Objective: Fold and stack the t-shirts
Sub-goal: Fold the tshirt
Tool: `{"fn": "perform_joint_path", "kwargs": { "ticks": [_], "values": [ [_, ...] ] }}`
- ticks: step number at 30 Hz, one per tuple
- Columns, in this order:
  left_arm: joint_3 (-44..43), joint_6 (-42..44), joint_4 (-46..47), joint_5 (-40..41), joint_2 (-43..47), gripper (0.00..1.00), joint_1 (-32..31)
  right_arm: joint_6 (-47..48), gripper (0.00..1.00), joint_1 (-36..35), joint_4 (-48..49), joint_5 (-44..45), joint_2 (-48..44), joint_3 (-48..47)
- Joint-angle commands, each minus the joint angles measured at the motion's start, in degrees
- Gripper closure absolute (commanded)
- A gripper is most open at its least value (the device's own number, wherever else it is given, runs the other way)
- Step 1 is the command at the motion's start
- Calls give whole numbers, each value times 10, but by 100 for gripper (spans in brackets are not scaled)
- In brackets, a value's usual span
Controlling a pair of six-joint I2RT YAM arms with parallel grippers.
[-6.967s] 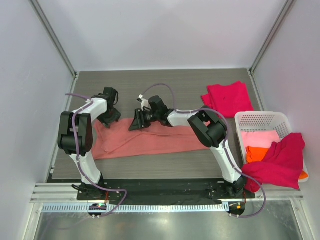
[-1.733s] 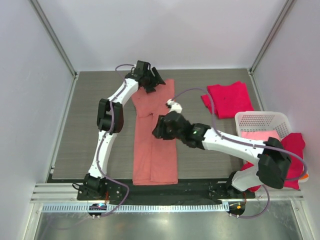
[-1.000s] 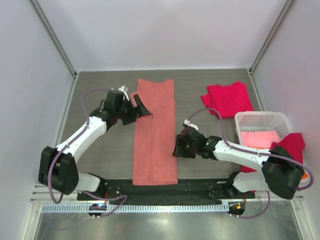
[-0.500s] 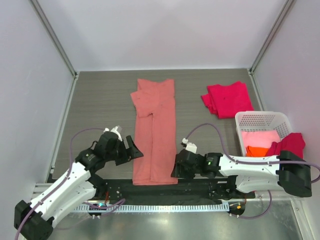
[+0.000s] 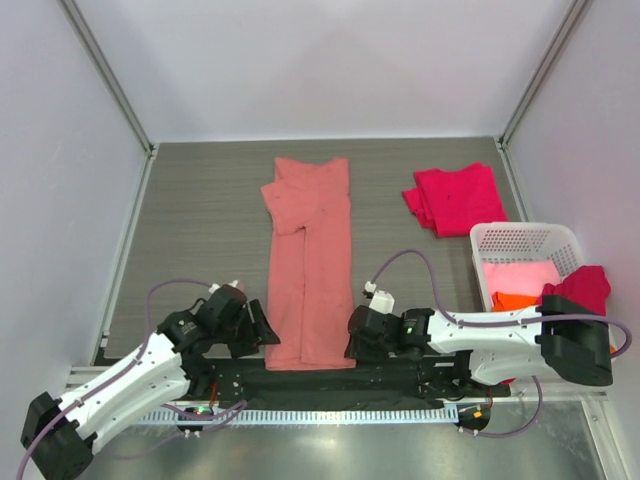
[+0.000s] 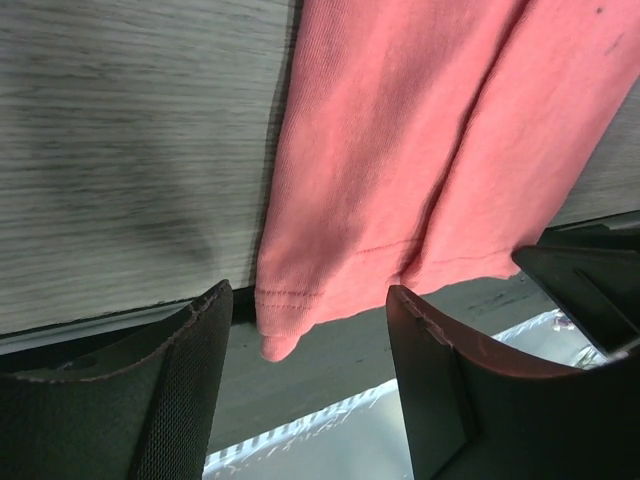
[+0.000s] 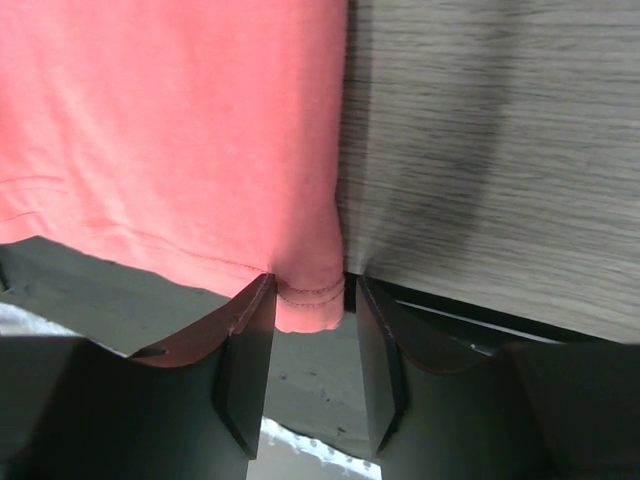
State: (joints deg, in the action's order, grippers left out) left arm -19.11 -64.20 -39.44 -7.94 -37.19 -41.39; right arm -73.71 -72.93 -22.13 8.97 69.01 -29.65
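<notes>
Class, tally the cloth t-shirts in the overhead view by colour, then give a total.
Salmon-pink cloth t-shirt: 1
Crimson-red cloth t-shirts: 2, the folded one, the draped one
Light pink cloth t-shirt: 1
Orange cloth t-shirt: 1
Total: 5

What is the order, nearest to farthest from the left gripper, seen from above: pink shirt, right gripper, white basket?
1. The pink shirt: its near corner lies inside the left gripper.
2. The right gripper: at the shirt's other near corner.
3. The white basket: far right.
</notes>
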Motion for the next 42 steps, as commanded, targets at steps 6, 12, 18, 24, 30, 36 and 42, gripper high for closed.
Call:
{"fn": "perform_joint_path", "kwargs": {
  "ticks": [6,12,18,24,30,36,42],
  "values": [
    [18,-38,-41,-5,33,41,-28,-11,64,-4,5,25,-4,1],
    [38,-45,-52,-13,54,50,-30,-7,69,-4,11,29,8,1],
    [51,-52,-25,-20,51,62,-31,-3,82,-4,24,21,17,-1],
    [58,-65,20,-40,52,70,-31,5,96,-3,23,20,9,-8],
    [71,-83,62,-57,61,87,-30,7,99,-4,24,19,-12,-10],
    [57,-104,127,-65,59,100,-29,55,99,21,10,36,-61,-29],
    [-2,-46,221,-103,-59,100,36,179,99,172,-12,-4,-85,-74]
  ]
}}
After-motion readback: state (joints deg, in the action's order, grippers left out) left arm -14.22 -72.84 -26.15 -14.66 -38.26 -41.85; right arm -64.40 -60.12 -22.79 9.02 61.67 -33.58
